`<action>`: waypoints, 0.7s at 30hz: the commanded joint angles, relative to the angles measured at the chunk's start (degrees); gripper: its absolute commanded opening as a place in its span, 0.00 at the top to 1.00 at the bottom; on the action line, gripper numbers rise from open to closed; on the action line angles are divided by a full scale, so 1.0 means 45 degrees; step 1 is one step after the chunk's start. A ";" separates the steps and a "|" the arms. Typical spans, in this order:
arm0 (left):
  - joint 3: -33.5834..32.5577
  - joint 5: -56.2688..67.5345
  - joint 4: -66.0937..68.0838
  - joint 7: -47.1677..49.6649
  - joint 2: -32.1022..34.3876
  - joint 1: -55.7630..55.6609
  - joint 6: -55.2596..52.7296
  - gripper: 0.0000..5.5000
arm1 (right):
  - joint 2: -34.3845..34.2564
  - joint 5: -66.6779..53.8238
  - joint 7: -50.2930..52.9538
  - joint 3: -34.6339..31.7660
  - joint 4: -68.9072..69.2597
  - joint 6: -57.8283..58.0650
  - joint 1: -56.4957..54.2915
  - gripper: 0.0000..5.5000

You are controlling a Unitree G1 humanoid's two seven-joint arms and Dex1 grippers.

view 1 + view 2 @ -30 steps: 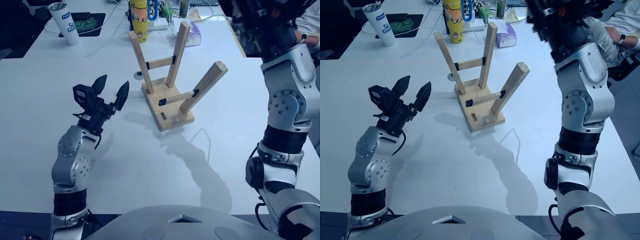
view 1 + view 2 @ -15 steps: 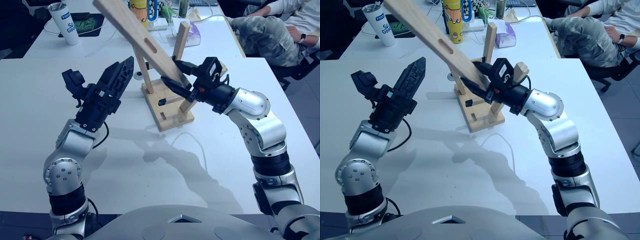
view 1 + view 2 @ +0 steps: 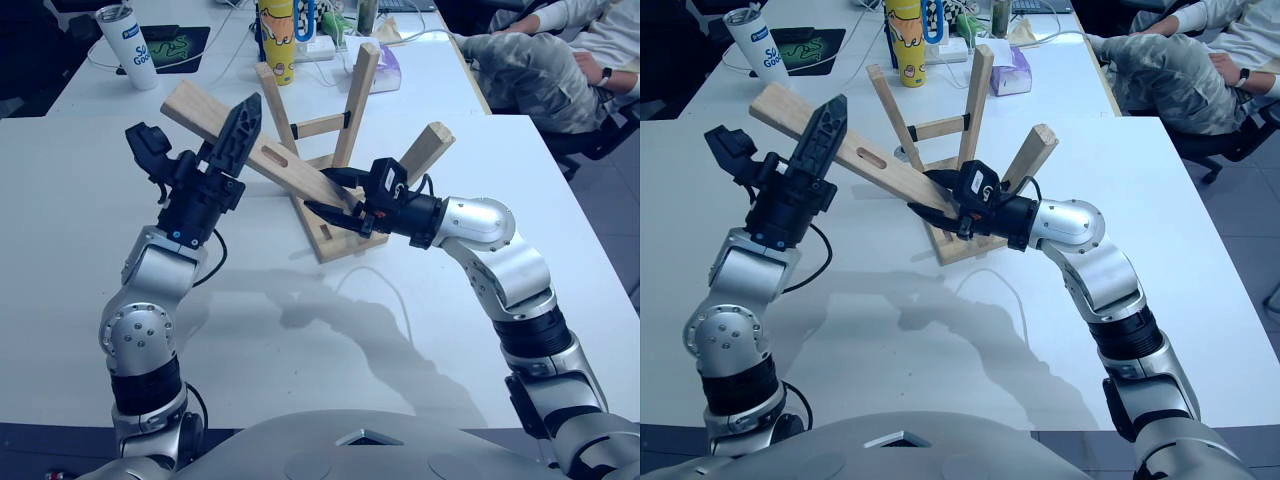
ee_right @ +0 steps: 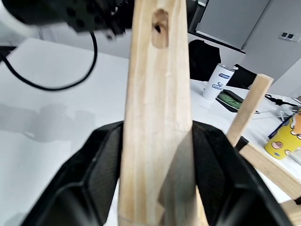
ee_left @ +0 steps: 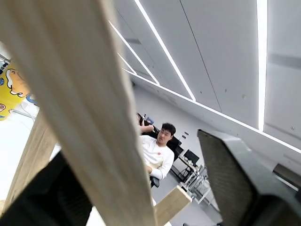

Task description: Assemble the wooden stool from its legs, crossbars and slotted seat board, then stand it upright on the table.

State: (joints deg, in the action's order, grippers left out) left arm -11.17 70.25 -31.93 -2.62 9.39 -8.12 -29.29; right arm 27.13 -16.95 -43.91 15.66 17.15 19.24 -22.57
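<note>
While right pincer [image 3: 322, 192] lowers, leg [image 3: 290, 172] tilts flatter.

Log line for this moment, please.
right gripper: shut on loose leg | left gripper: open, astride leg | stool: inverted, three legs fitted

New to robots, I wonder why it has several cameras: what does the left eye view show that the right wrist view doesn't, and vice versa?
Left eye view: the upturned seat board on the table, three legs standing up, and the left gripper straddling the loose leg. Right wrist view: a close look at the fingers of the right gripper pressed on that leg's sides. Both: the loose leg's slot, the white tumbler, the yellow cup.
</note>
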 commanded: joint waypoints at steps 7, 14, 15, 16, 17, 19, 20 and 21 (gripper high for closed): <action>-0.0292 0.0436 0.0202 0.0463 0.0026 -0.0365 0.0263 0.69 | -0.0365 0.2001 0.0662 -0.0005 -0.1156 -0.2100 -0.0029 0.63; -0.0373 0.0265 0.0259 0.0410 0.0259 -0.0278 0.0254 0.80 | -0.0583 0.2100 0.0746 -0.0189 -0.1216 -0.2295 0.0040 0.63; -0.0418 0.0264 0.0272 0.0406 0.0311 -0.0274 0.0263 0.80 | -0.0608 0.2050 0.0741 -0.0228 -0.1189 -0.2222 0.0050 0.63; -0.0468 0.0229 0.0292 0.0395 0.0376 -0.0283 0.0283 0.80 | -0.0629 0.1990 0.0710 -0.0253 -0.1158 -0.2143 0.0057 0.63; -0.0532 0.0198 0.0338 0.0385 0.0443 -0.0315 0.0306 0.80 | -0.0632 0.1939 0.0652 -0.0250 -0.1128 -0.2082 0.0059 0.63; -0.0620 0.0170 0.0401 0.0391 0.0535 -0.0369 0.0342 0.80 | -0.0606 0.1837 0.0540 -0.0251 -0.0980 -0.1948 0.0102 0.63; -0.0644 0.0167 0.0413 0.0401 0.0562 -0.0364 0.0359 0.80 | -0.0608 0.1773 0.0494 -0.0257 -0.0899 -0.1895 0.0124 0.63; -0.0657 0.0150 0.0428 0.0406 0.0579 -0.0345 0.0374 0.80 | -0.0619 0.1684 0.0447 -0.0271 -0.0825 -0.1866 0.0134 0.63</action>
State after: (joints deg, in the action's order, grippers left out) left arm -13.12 71.68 -30.44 -1.25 11.25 -9.10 -27.97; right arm 24.41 -8.37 -41.52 15.71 12.11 10.13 -22.45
